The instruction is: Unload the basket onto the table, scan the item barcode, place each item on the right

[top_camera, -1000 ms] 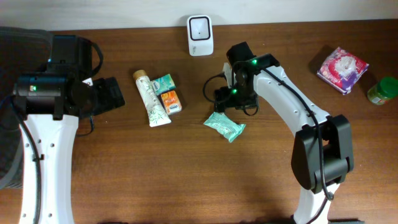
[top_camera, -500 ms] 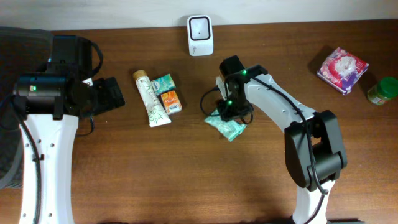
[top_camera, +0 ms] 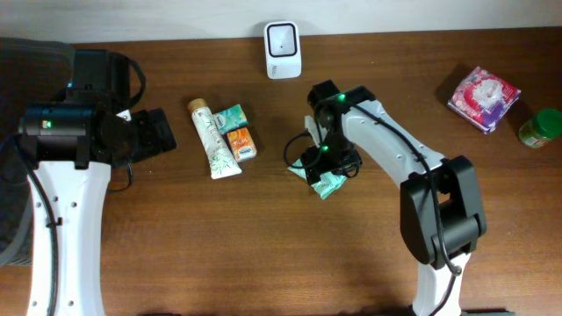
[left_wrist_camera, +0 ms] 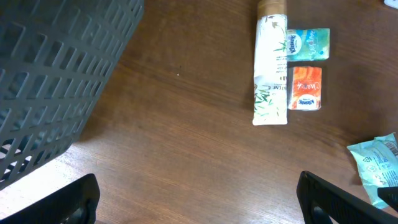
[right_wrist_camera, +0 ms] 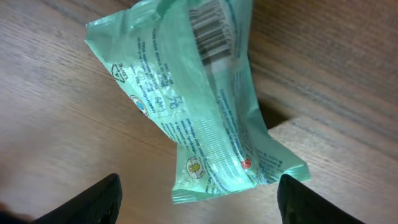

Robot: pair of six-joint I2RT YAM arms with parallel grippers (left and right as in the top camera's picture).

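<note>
The green packet is seen in the right wrist view lying between the two fingers of the right gripper, on the bench. The fingers are spread wide, one at each lower corner of that view, and the gripper is open. The near end of the packet reaches down between the fingertips; its lower right corner comes close to the right-hand finger, and whether they touch cannot be told. A clear gap is left on the other side.

The long axis of the packet runs away from the gripper, slanted a little. A barcode is printed face up at its far end.

From overhead, the packet is found near the middle of the bench, mostly covered by the right gripper; only its lower end shows. The white scanner stands at the far edge, well apart from it.

The left gripper is held open over bare wood, with nothing between its fingers. A tube, a teal tissue pack and an orange pack lie together ahead of it, and a dark basket is seen to its left.
</note>
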